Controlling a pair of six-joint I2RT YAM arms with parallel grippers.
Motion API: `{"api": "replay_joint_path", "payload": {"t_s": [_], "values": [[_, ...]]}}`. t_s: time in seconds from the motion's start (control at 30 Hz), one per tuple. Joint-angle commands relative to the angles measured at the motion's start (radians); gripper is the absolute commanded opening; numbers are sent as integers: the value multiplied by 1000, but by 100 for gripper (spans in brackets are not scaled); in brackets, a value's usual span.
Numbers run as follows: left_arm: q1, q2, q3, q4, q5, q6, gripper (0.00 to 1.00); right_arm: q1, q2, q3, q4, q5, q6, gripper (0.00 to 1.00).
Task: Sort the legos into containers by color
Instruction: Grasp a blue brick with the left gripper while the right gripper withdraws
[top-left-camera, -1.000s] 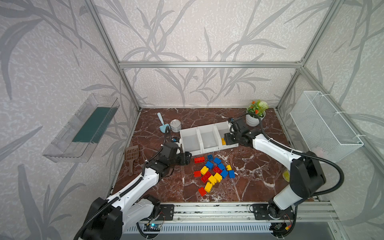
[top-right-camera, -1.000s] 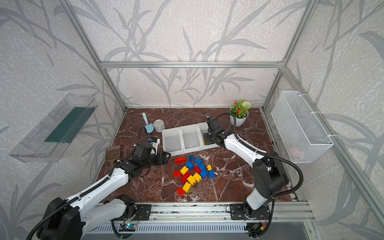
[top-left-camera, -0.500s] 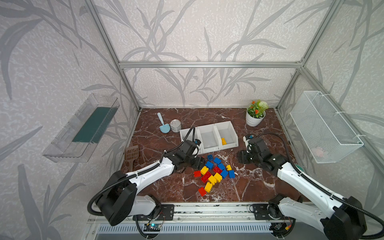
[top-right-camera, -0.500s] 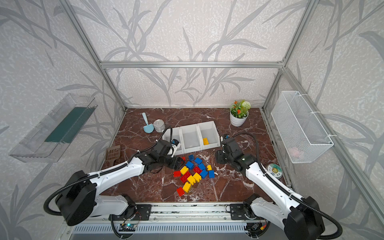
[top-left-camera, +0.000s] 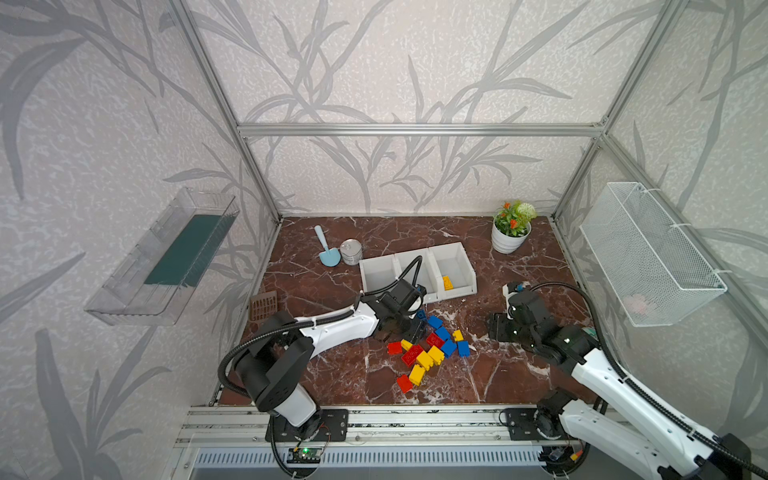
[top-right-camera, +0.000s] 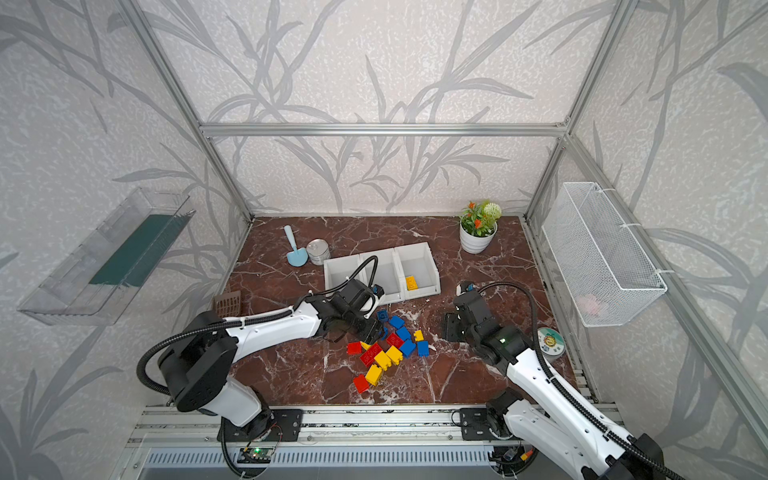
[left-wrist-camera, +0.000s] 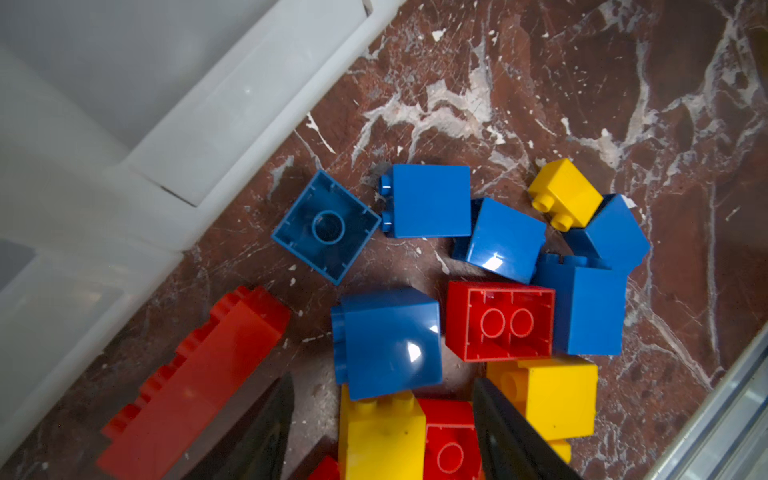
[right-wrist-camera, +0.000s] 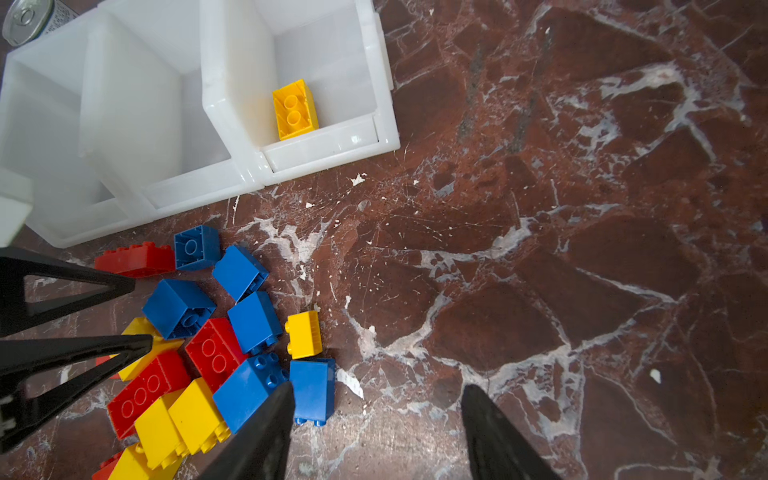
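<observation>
I place everything from the 3 containers (top-left-camera: 465, 266), which stand joined in a row on the surface (top-left-camera: 519, 374). A lone yellow brick (right-wrist-camera: 294, 109) lies inside the end container nearest the right arm, close to its low front.

The rest of the legos (right-wrist-camera: 216, 345) sit on the surface just in front of the containers. They form a loose heap of red, blue and yellow, and many touch one another. A long red brick (left-wrist-camera: 195, 374) lies on its side closest to the containers' front edge, and I cannot tell whether it touches that edge. Next to it an upturned blue brick (left-wrist-camera: 326, 226) shows its hollow underside.

My left gripper (left-wrist-camera: 382, 380) hangs low over the part of the heap nearest the containers. Its jaws are parted and clasp nothing. A blue brick (left-wrist-camera: 388, 343) lies just past the tips, and more of the heap shows in the gap between the jaws.

My right gripper (right-wrist-camera: 378, 388) is also in front of the containers, out beyond the end that holds the lone yellow brick. It is over bare surface beside the heap, jaws spread with nothing between them.

A tin can (top-left-camera: 351, 251) and a pale blue scoop (top-left-camera: 328, 253) rest just behind the containers' opposite end.
</observation>
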Motion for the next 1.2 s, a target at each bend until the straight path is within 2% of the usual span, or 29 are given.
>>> {"api": "replay_joint_path", "payload": {"t_s": [0.0, 0.43, 0.63, 0.9, 1.17], "values": [[-13, 35, 43, -41, -36, 15, 69, 17, -8, -20, -22, 20, 25, 65], [-31, 110, 85, -28, -44, 14, 62, 40, 1, 4, -62, 58, 48, 64], [-31, 126, 85, -24, -46, 21, 54, 43, 32, 29, -71, 70, 34, 62], [-31, 116, 90, -18, -39, 14, 41, 44, 30, 29, -73, 76, 37, 60], [-26, 34, 144, -38, -32, -4, 39, 44, 21, 52, -99, 81, 35, 59]]}}
